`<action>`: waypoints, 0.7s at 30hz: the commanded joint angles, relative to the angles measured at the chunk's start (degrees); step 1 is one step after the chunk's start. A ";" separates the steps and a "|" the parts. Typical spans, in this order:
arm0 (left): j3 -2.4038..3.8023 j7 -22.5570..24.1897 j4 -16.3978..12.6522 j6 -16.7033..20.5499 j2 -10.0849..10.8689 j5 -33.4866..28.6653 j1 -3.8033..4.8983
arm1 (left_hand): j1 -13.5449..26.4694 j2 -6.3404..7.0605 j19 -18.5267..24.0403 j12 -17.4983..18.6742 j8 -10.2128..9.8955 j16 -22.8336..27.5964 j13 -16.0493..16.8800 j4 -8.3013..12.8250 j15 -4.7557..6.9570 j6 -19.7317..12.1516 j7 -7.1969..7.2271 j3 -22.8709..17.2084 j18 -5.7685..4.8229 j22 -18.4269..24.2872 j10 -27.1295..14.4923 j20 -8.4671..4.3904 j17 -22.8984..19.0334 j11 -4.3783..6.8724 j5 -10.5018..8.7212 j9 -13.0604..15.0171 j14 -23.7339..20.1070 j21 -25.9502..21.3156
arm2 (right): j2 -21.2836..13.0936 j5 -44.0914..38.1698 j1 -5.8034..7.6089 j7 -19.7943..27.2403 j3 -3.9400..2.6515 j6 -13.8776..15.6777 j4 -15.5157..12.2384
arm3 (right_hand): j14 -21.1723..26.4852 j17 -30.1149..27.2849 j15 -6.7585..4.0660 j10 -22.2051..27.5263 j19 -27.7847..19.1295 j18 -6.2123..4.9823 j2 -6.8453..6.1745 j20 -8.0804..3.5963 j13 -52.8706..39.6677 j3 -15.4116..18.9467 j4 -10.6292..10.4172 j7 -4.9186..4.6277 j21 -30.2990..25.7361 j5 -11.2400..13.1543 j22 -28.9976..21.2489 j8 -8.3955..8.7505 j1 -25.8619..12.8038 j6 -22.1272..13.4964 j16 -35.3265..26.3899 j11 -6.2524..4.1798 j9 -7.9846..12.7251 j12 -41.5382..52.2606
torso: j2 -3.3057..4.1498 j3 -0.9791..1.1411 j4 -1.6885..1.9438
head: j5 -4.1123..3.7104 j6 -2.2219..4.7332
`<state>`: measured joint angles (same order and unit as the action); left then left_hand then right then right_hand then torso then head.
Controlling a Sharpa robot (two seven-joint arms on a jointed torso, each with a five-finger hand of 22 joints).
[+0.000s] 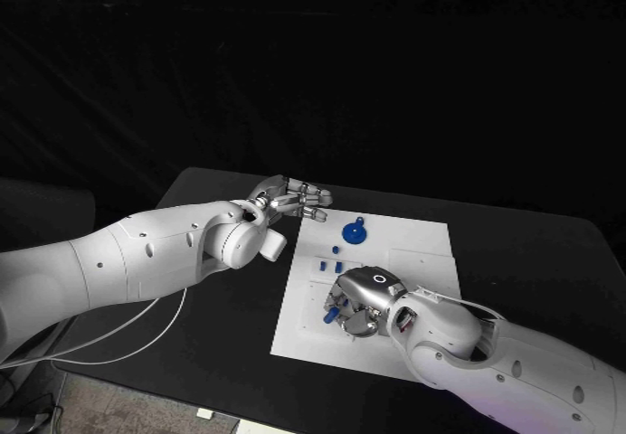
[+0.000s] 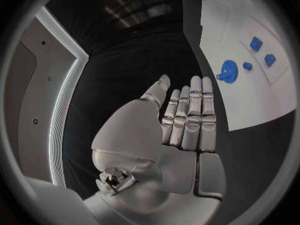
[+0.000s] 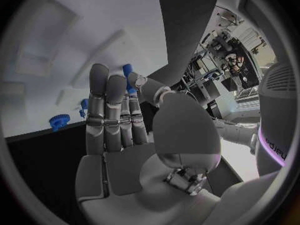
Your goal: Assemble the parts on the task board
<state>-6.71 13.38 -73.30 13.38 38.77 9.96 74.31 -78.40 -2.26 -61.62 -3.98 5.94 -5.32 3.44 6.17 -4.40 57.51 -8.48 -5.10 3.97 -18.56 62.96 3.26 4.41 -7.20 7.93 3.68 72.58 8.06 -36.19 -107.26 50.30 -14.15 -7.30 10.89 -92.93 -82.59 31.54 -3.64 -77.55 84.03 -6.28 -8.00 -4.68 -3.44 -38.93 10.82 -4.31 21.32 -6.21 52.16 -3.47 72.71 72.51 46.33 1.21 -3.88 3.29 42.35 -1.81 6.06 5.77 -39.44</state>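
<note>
The white task board (image 1: 404,262) lies in the middle of the black table. A blue gear (image 1: 355,234) sits near its far left corner, and three small blue parts (image 1: 327,266) lie nearer along the left edge. My right hand (image 1: 363,303) hovers over the board's near left area and pinches a small blue part (image 1: 330,314) between thumb and fingers; the right wrist view shows this part (image 3: 128,72) at the fingertips. My left hand (image 1: 289,199) hangs just off the board's far left corner, fingers straight and side by side, holding nothing.
The left wrist view shows the gear (image 2: 228,71) and small blue parts (image 2: 256,43) on the board (image 2: 250,105). In the right wrist view the gear (image 3: 60,121) lies at the board's edge. Bare black table surrounds the board.
</note>
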 commanded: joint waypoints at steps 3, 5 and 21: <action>0.05 0.26 0.03 -0.87 -0.07 0.03 0.02 | 0.06 0.12 0.06 0.16 -0.07 -0.14 -0.05 -0.33 -0.25 -0.55 0.03 -0.10 -0.73 0.06 -0.26 0.15 0.06 -0.16 0.10 0.00 -0.14 -0.38 | 0.01 -1.65 -0.18 -1.75 0.07 0.70 -0.06 | -0.16 0.13 -0.31 -0.48 1.80 -0.66 0.37 -0.53 -0.07 -0.78 0.01 -0.11 0.23 0.00 0.31 -0.16 0.02 0.47 0.42 0.10 -0.06 0.24 | 0.00 0.03 -0.02 | -0.05 0.17; 0.05 0.27 0.09 -0.87 -0.08 0.03 0.02 | 0.06 0.12 0.06 0.16 -0.07 -0.14 -0.05 -0.33 -0.25 -0.55 0.03 -0.10 -0.73 0.06 -0.26 0.15 0.06 -0.16 0.10 0.00 -0.14 -0.38 | 0.03 -1.77 -0.20 -1.95 0.07 1.20 -0.08 | -0.13 0.13 -0.30 -0.48 1.75 -0.66 0.36 -0.53 -0.07 -0.84 0.02 -0.09 0.20 0.02 0.34 -0.17 0.06 0.47 0.41 0.09 -0.06 0.25 | -0.01 0.06 -0.01 | -0.07 0.23; 0.05 0.19 0.15 -0.98 -0.18 0.03 0.02 | 0.06 0.12 0.06 0.16 -0.07 -0.14 -0.05 -0.33 -0.25 -0.55 0.03 -0.10 -0.73 0.06 -0.26 0.15 0.06 -0.16 0.10 0.00 -0.14 -0.38 | 0.34 -1.07 -0.23 -1.75 0.07 -0.05 -0.03 | -0.06 0.17 -0.28 -0.41 1.61 -0.65 0.24 -0.50 -0.07 -0.72 -0.08 -0.12 0.03 0.15 0.70 -0.17 0.14 0.42 0.41 0.11 -0.05 0.25 | 0.02 -0.06 -0.04 | -0.32 0.33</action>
<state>-6.71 13.28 -73.08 13.24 38.71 9.97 74.31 -78.40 -2.26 -61.62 -3.99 5.94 -5.32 3.44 6.17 -4.40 57.51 -8.48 -5.10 3.97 -18.57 62.96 3.26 4.40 -7.20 7.93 3.68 72.58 8.06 -35.93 -108.12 50.08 -15.88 -7.21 11.88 -92.97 -82.58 31.61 -3.64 -77.81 84.03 -6.36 -8.01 -4.68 -3.42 -39.54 10.84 -4.38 21.33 -6.20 52.79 -3.25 72.72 72.44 46.59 1.23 -3.88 3.34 42.34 -1.85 6.02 5.54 -39.05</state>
